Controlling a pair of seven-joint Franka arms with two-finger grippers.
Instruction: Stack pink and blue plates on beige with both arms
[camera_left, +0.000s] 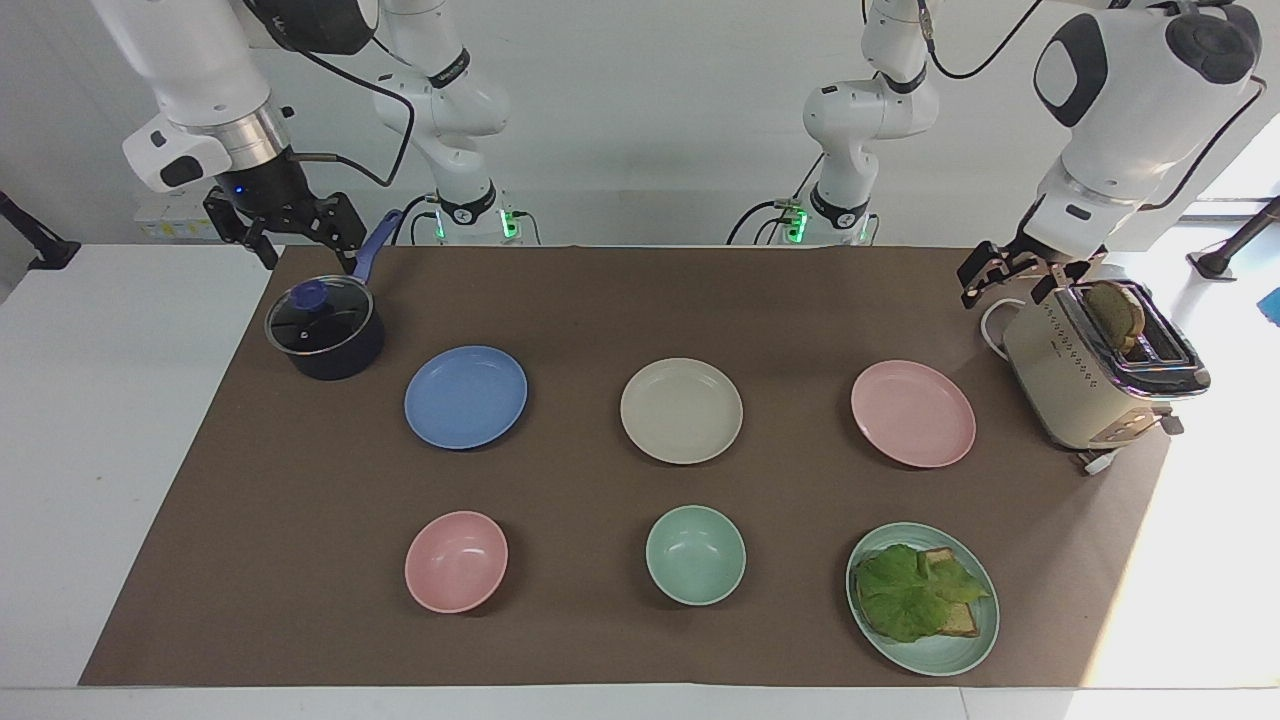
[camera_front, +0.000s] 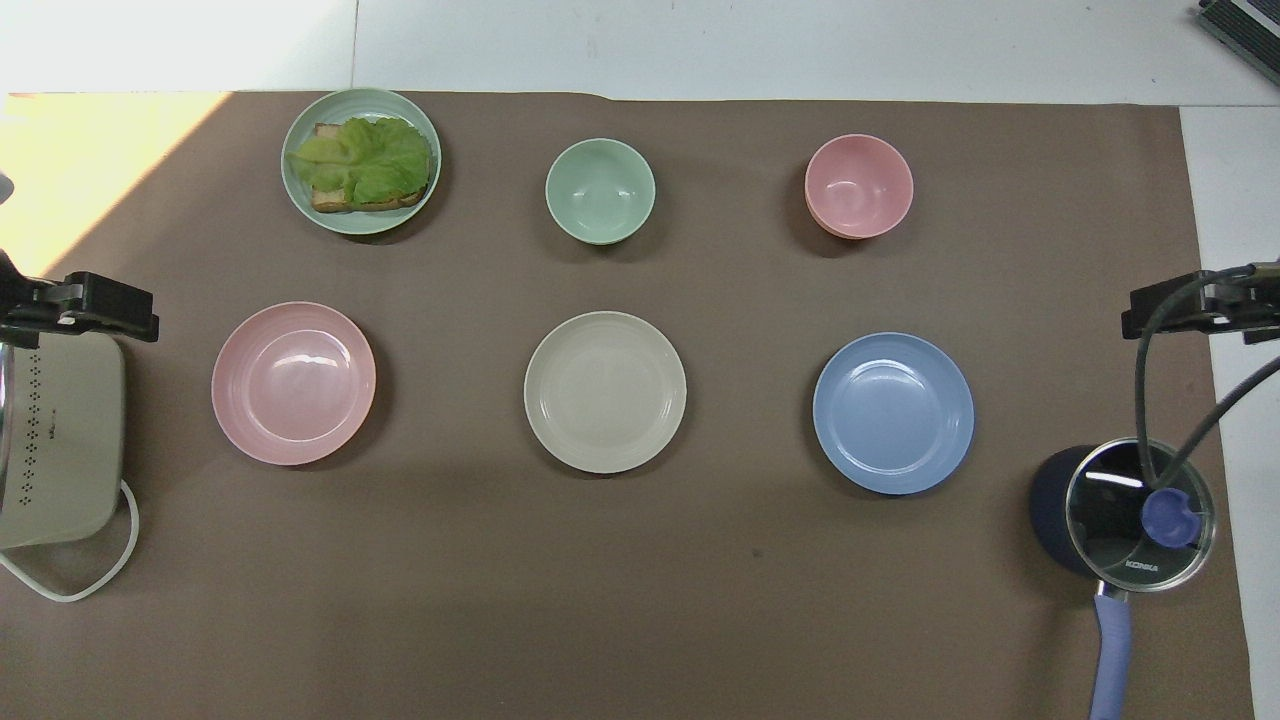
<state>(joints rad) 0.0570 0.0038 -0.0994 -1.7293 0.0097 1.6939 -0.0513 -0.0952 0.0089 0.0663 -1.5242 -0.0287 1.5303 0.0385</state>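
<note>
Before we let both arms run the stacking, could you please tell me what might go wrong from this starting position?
1. The left gripper hangs open right by the toaster; swinging toward the pink plate it might clip it.
2. The right gripper hangs open beside the pot, which it could bump on the way to the blue plate.
3. Both plates go onto the beige plate between them, so the arms could meet there.
</note>
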